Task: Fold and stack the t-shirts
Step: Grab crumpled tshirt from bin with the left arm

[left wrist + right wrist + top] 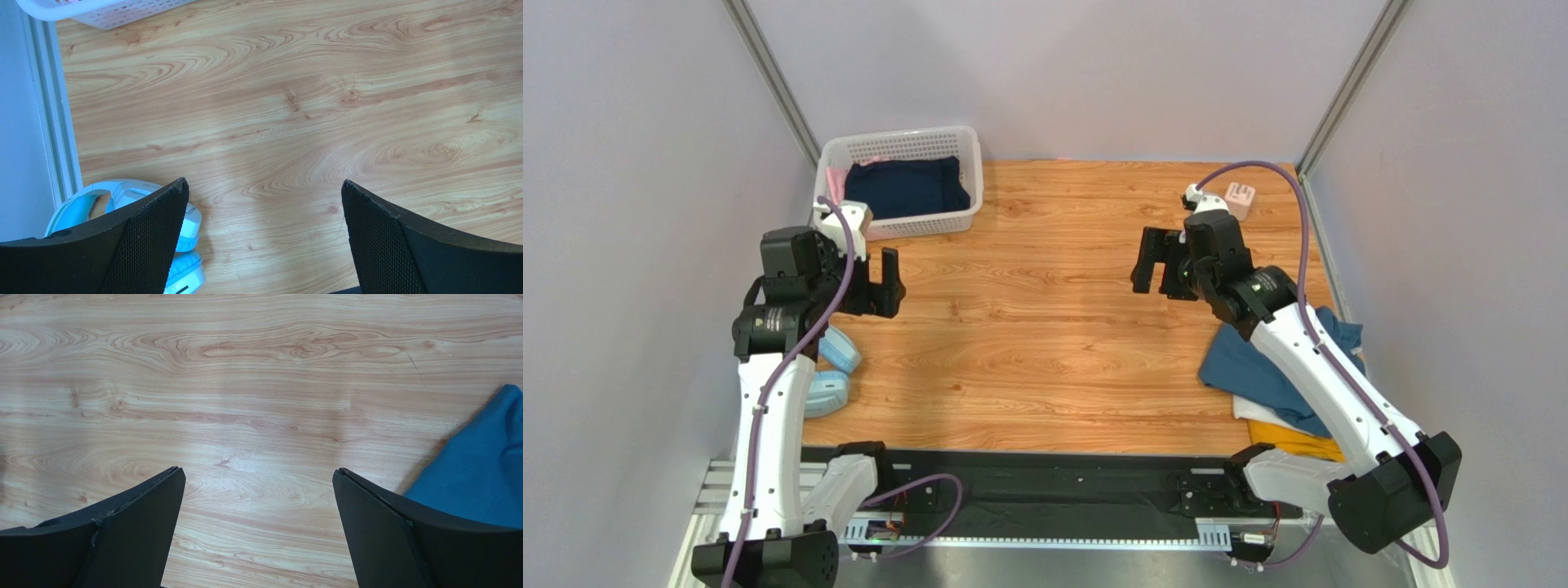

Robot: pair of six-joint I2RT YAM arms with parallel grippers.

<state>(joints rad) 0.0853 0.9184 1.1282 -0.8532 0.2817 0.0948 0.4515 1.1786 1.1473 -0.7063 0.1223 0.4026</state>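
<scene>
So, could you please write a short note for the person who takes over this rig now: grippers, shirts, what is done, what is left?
Both empty: left gripper open over the table, right gripper open beside the teal t-shirt.
The navy t-shirt and pink t-shirt lie in the basket, far left. The teal t-shirt, white t-shirt and mustard yellow t-shirt form a loose pile near right.
Done: no folded stack visible. Left: seemingly all folding and stacking.

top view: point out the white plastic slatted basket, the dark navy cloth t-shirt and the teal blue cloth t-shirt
white plastic slatted basket [922, 224], top view, near wall
dark navy cloth t-shirt [906, 188], top view, middle of cloth
teal blue cloth t-shirt [1241, 368], top view, bare left part
</scene>
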